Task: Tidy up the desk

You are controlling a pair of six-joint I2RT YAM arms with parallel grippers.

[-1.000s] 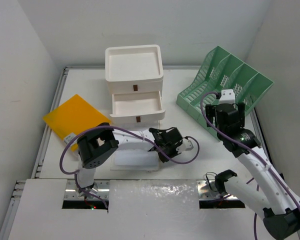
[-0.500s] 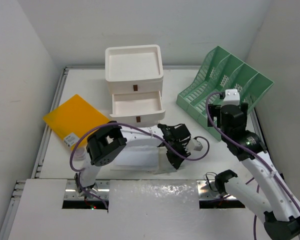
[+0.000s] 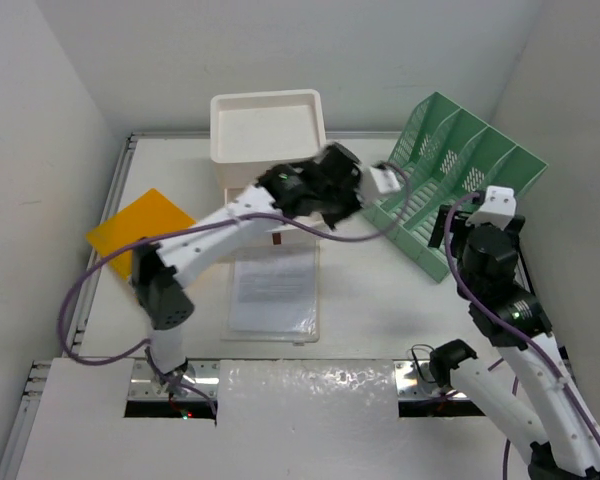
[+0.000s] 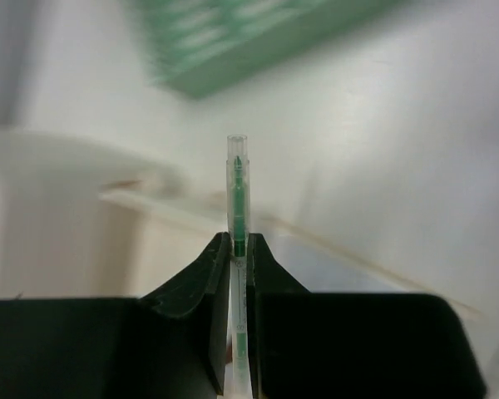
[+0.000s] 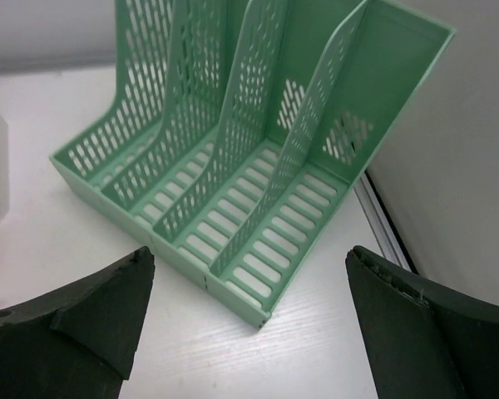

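On the white desk (image 3: 380, 300) stands a white drawer box (image 3: 268, 125). My left arm reaches over its front and hides most of the pulled-out drawer. My left gripper (image 4: 239, 241) is shut on a thin clear pen with a green core (image 4: 236, 179), which sticks straight out past the fingertips. My right gripper (image 5: 249, 253) hangs wide open with nothing in it above the desk, just in front of the near corner of the green mesh file rack (image 5: 258, 158).
A printed sheet in a clear sleeve (image 3: 272, 290) lies flat in front of the drawer box. An orange folder (image 3: 130, 228) lies at the left by the rail. The file rack (image 3: 450, 170) fills the back right corner. Walls close in on three sides.
My left arm has swung up and back from the desk in front of the box to over the open drawer, carrying the pen and uncovering the sheet. My right arm drifted slightly right.
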